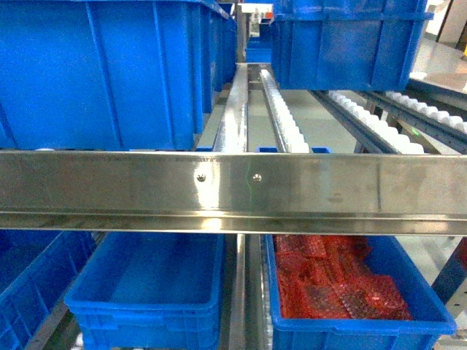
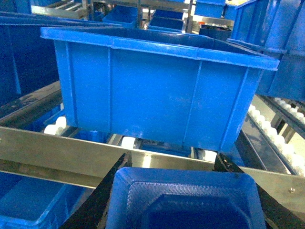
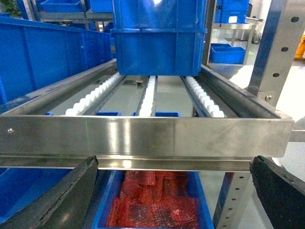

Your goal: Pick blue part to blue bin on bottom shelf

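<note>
In the left wrist view, my left gripper (image 2: 174, 160) is shut on the blue part (image 2: 183, 200), a square moulded piece with a raised rim, held between both black fingers. Just ahead runs the shiny front rail of the upper shelf (image 2: 47, 152), and a large blue bin (image 2: 162, 90) sits behind it on white rollers. The head view shows the same rail (image 1: 233, 191) and the bin (image 1: 95, 73) at the left, but neither gripper. My right gripper (image 3: 175, 162) is open with nothing between its fingers, just in front of the rail (image 3: 143, 136).
Below the rail sit an empty blue bin (image 1: 153, 284) and a blue bin of red mesh parts (image 1: 343, 292). Another blue bin (image 1: 350, 44) stands far back on the right lane. A centre divider rail (image 1: 233, 109) splits the roller lanes. A steel upright (image 3: 281, 43) rises at the right.
</note>
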`<state>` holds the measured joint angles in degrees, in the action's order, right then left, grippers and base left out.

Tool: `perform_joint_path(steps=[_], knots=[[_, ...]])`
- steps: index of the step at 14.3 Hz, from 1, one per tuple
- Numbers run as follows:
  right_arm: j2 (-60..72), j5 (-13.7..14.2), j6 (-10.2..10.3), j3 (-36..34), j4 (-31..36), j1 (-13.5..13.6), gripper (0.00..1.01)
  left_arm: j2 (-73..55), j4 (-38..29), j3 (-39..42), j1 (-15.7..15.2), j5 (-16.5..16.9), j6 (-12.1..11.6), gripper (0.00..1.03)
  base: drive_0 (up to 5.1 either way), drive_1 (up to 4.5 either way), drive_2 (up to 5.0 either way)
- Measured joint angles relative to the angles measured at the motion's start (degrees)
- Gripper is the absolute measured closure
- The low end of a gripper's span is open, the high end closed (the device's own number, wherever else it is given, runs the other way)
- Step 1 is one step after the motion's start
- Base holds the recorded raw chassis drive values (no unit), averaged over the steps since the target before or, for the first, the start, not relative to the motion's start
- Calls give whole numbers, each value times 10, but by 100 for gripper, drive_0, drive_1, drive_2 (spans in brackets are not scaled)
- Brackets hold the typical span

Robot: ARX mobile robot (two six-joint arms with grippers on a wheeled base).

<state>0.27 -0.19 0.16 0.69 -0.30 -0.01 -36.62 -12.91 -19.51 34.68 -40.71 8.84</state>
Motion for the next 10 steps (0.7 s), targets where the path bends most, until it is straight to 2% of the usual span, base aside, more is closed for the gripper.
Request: perform_joint_path(steps=[10], knots=[[0,2,0,0,0,0,3,0,0,0,0,0,0,59,-494,247,247]])
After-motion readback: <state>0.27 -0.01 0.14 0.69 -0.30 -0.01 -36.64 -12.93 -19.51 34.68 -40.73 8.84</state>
